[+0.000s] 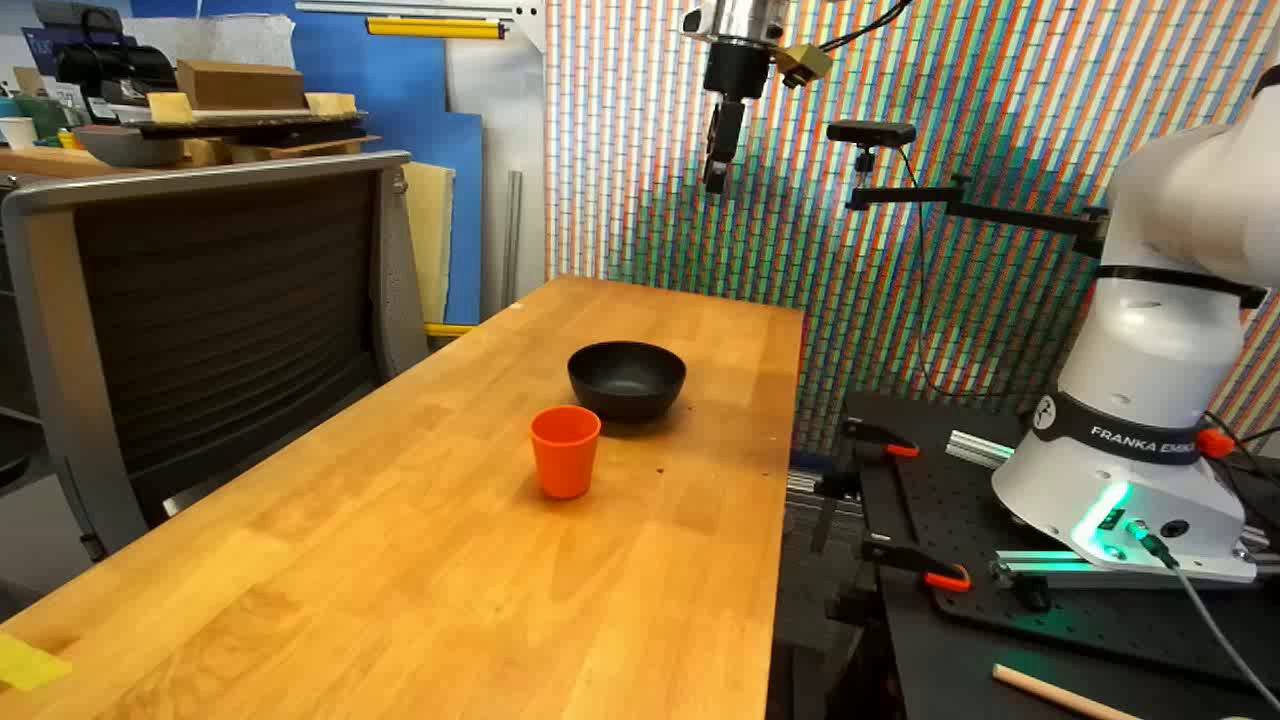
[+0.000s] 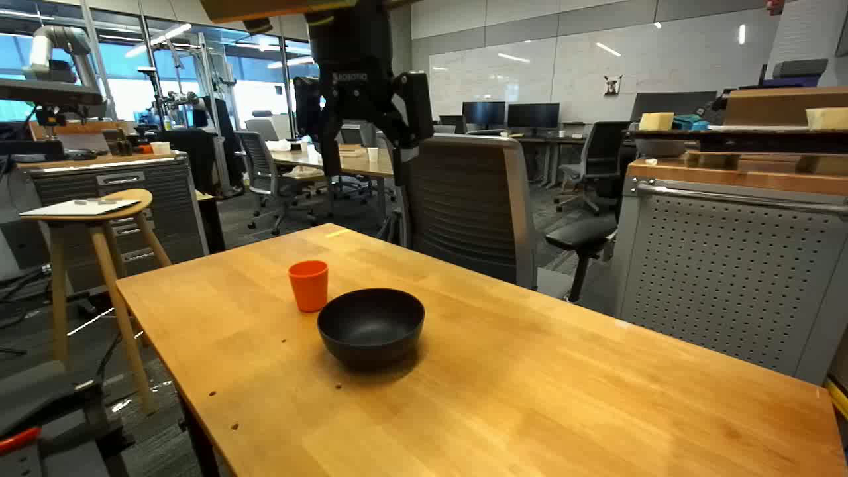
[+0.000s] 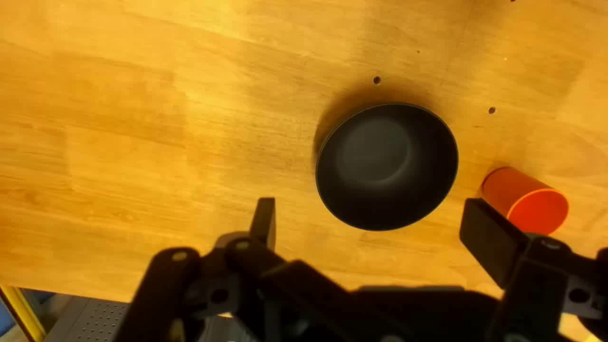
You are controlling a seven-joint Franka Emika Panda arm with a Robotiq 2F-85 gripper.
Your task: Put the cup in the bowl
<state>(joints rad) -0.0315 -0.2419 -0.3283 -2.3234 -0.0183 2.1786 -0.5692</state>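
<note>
The orange-red cup stands upright on the wooden table, beside the black bowl. In another exterior view the cup is just behind and left of the bowl. The bowl is empty and the cup is outside it. In the wrist view the bowl is near the middle and the cup is at the right, its lower edge partly covered by a finger. My gripper is open and empty. It hangs high above the table in both exterior views, touching nothing.
The wooden table holds the cup and bowl. A grey chair stands along the table's long side. A camera on a black arm is near the robot base. A perforated metal cabinet stands beyond the table.
</note>
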